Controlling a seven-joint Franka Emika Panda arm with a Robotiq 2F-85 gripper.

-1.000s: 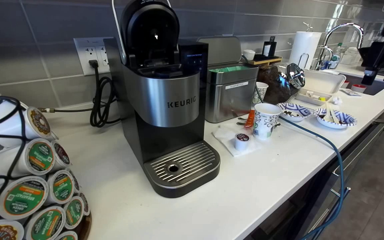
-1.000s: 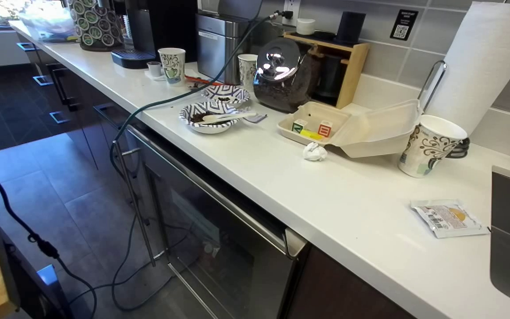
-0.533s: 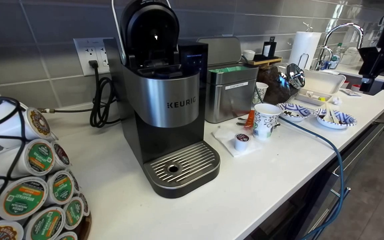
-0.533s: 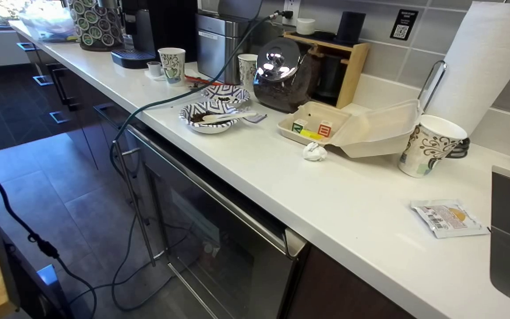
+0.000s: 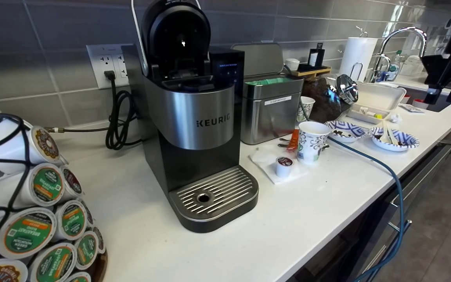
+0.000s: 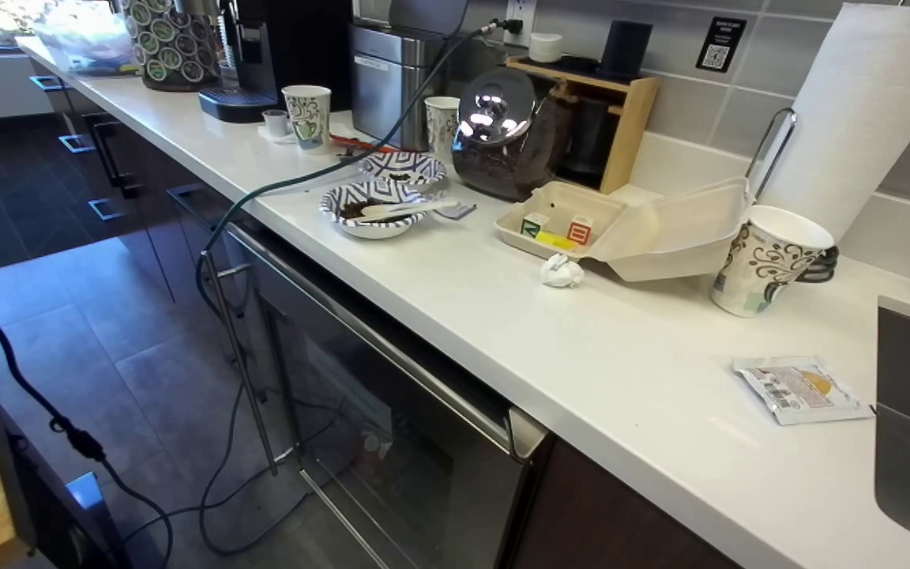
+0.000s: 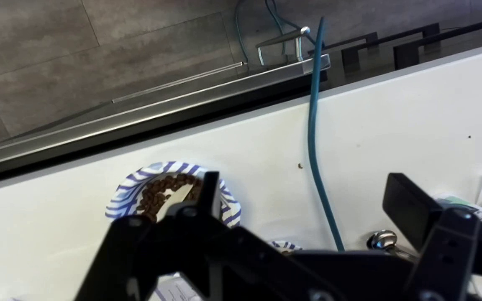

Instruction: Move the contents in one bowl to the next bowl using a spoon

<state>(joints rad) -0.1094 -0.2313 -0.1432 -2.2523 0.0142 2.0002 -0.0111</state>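
Observation:
A blue-and-white paper bowl [image 5: 410, 141] holds dark brown beans and stands near the counter's front edge; it shows in both exterior views [image 6: 338, 197] and in the wrist view [image 7: 129, 196]. A pale spoon [image 6: 396, 209] lies in it with its handle over the rim; it also shows in the wrist view [image 7: 177, 200], partly hidden by a finger. A second patterned bowl [image 5: 349, 126] with a few beans stands beside it, nearer the wall [image 6: 401, 162], mostly hidden in the wrist view [image 7: 285, 243]. My gripper [image 7: 308, 190] is open and empty above the counter; it shows in an exterior view [image 5: 442, 98].
A teal cable [image 7: 314, 146] crosses the counter beside the bowls. A paper cup [image 5: 312, 143], a bean jar [image 6: 502, 146], a metal bin [image 6: 392, 87] and an open takeout box [image 6: 558, 213] stand around. A crumpled tissue [image 6: 562, 271] lies near the box.
In an exterior view my gripper moved mostly level and slightly down, staying open near the right edge. The bowls and spoon have not moved.

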